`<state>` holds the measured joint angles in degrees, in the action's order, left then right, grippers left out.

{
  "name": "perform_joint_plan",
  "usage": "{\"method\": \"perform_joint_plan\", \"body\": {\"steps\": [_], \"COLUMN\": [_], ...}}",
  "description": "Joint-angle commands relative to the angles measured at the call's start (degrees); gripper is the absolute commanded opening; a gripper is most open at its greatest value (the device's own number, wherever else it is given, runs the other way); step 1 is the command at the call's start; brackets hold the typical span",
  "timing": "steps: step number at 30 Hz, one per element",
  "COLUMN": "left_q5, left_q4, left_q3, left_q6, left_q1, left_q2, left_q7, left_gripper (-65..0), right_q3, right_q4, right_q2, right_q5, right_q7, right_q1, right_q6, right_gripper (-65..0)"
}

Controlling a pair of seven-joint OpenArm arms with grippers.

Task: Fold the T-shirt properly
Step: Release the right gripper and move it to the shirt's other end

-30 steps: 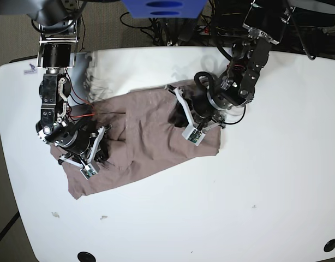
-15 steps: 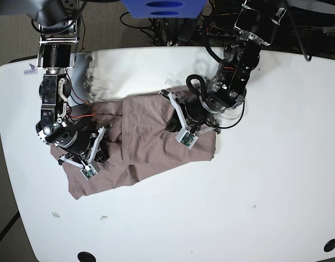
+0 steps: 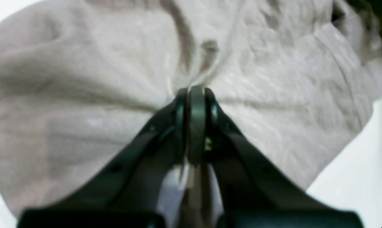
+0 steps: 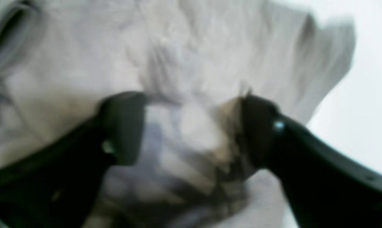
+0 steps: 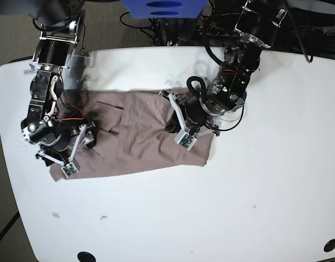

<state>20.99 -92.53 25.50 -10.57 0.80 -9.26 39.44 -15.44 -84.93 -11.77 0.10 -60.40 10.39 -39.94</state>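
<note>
1. Base view, table [image 5: 265,180]: white top with rounded corners; the shirt lies in its upper-left-of-centre part.
2. Right gripper [image 5: 75,158], at about 9 o'clock from the table centre: it sits at the left end of the shirt, over the cloth's edge. In the right wrist view the right gripper [image 4: 191,126] has its two dark fingers [image 4: 124,126] spread well apart, with wrinkled cloth lying loose between and beneath them. Jaws released; nothing pinched. This view is blurred, so I cannot tell if the fingertips touch the cloth.
3. T-shirt [image 5: 140,136]: dusty mauve-brown, spread as a long band running left to right, between the two grippers. Its lower edge is fairly straight; the upper edge is uneven. A dark crease or slit shows near its upper left. The surface is softly wrinkled throughout.
4. Left gripper [image 5: 181,128], at about 12 o'clock from the table centre: it rests on the right part of the shirt, near the cloth's right end. In the left wrist view the left gripper [image 3: 195,95] has its fingers pressed together, and folds of the T-shirt [image 3: 83,95] radiate outward from the tips. Jaws clenched, grasping a pinch of shirt fabric.
5. Right of the shirt: bare white table, with a black round hole [image 5: 330,245] at about 4 o'clock near the corner.
</note>
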Motion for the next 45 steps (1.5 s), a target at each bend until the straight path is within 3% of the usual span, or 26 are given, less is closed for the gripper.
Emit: {"method": "perform_joint_plan", "body": {"steps": [1,15,22,29,40,45], "left_q5": [-0.8,-0.7,-0.8,-0.8,-0.8,-0.8], "left_q4": [0.0,0.0,0.0,0.1,0.1,0.1], "left_q3": [-0.2,-0.2,-0.2,-0.2,-0.2,-0.1], "left_q6": [0.5,0.5,0.5,0.5,0.5,0.5], "left_q1": [-0.5,-2.7,-3.1,-3.1,-3.1,-3.0], "left_q2": [-0.5,-2.0,-1.8,-1.7,-1.9,-2.0], "left_q7": [1.6,1.7,1.7,1.7,1.8,1.8], "left_gripper": [-65.0,-65.0,-65.0,-65.0,-65.0,-65.0], "right_q3": [-1.7,-10.8,-19.9,-23.3,-23.3,-23.3], "right_q4": [-2.2,-1.9,-0.3,3.7,11.2,16.6], "right_q2": [-0.8,-0.8,-0.8,-0.8,-0.8,-1.0], "right_q5": [-0.1,0.0,0.7,8.7,22.7,26.3], "right_q7": [-0.6,-5.1,-12.8,-19.6,-19.6,-19.6], "right_q1": [2.0,7.8,8.6,9.6,9.7,9.8], "right_q6": [-0.1,-0.1,-0.1,-0.1,-0.1,-0.1], "right_gripper": [-11.1,-9.9,-9.9,-9.9,-9.9,-10.0]}}
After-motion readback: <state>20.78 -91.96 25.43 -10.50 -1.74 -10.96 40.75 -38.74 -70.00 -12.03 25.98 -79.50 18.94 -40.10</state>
